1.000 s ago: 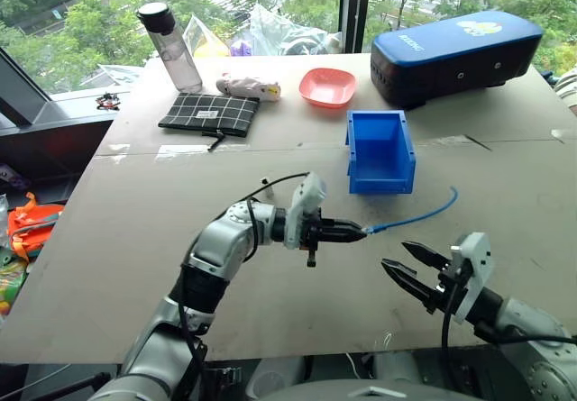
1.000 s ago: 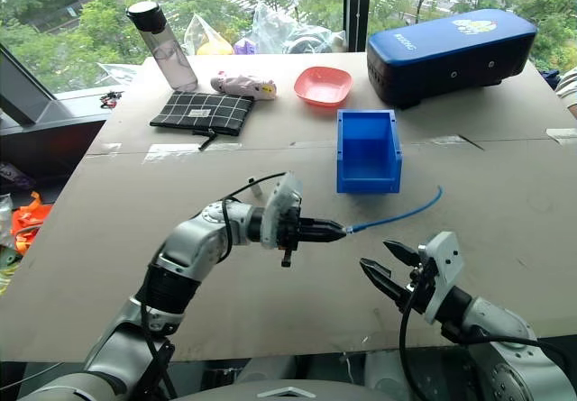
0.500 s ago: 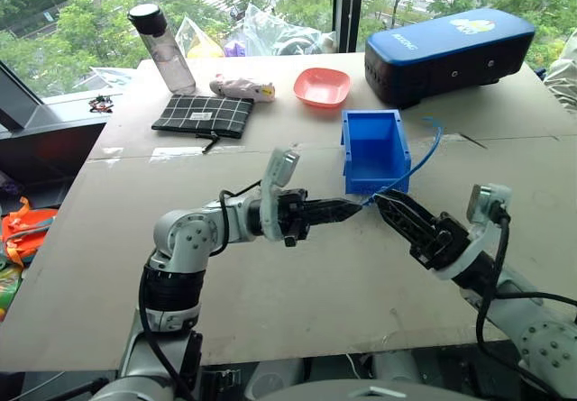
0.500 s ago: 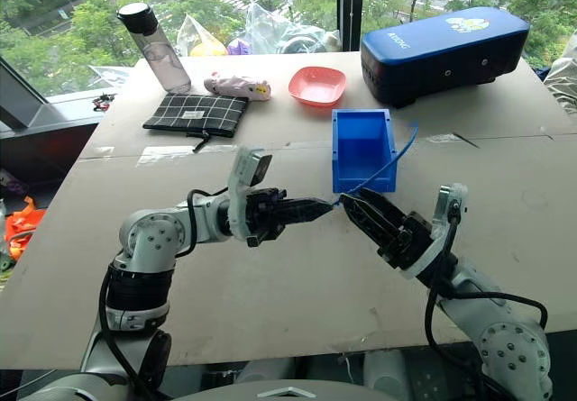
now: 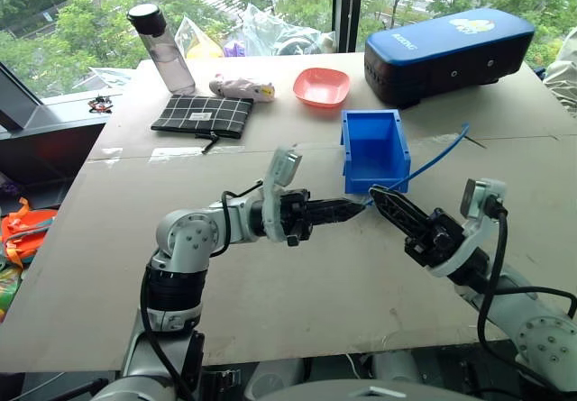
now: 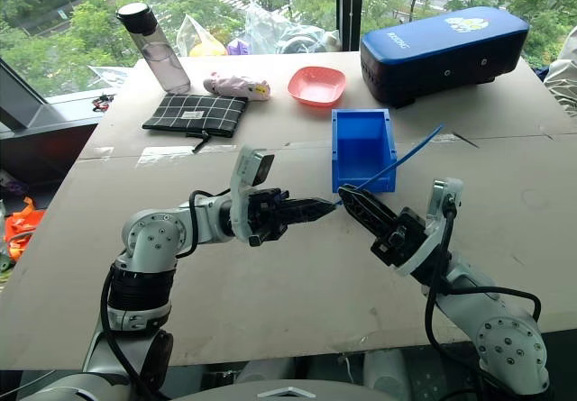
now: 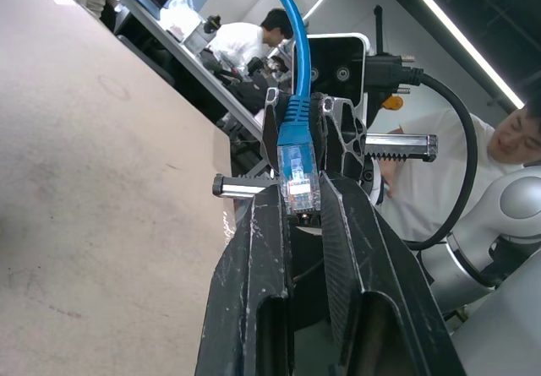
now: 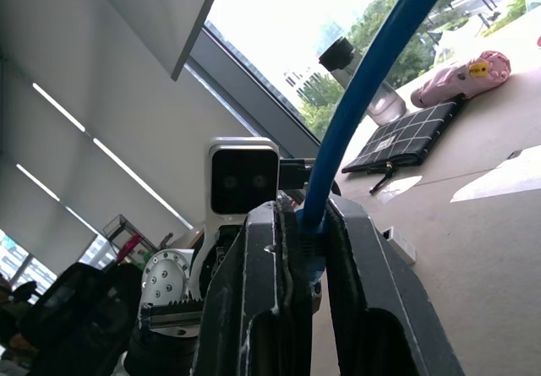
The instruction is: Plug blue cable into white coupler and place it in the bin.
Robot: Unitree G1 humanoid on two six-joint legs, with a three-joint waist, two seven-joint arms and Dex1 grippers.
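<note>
The blue cable (image 5: 424, 162) hangs in the air in front of the bin (image 5: 376, 149), its free end pointing up and right. My left gripper (image 5: 358, 205) is shut on the cable's plug (image 7: 297, 171). Tip to tip with it, my right gripper (image 5: 375, 193) is shut on the cable (image 8: 355, 114) just behind that plug. A tiny white block (image 8: 397, 245), apparently the white coupler, lies on the table beyond my right fingers. The bin stands open side up with nothing in it.
At the back of the table are a pink bowl (image 5: 322, 86), a large dark-blue case (image 5: 446, 51), a checked pouch (image 5: 198, 114), a water bottle (image 5: 164, 48) and a pink toy (image 5: 240, 87). People sit behind in the left wrist view.
Both arms rose from the table. My right gripper came up to the cable beside the left one and shut on it. The cable's free end swung up and straightened.
</note>
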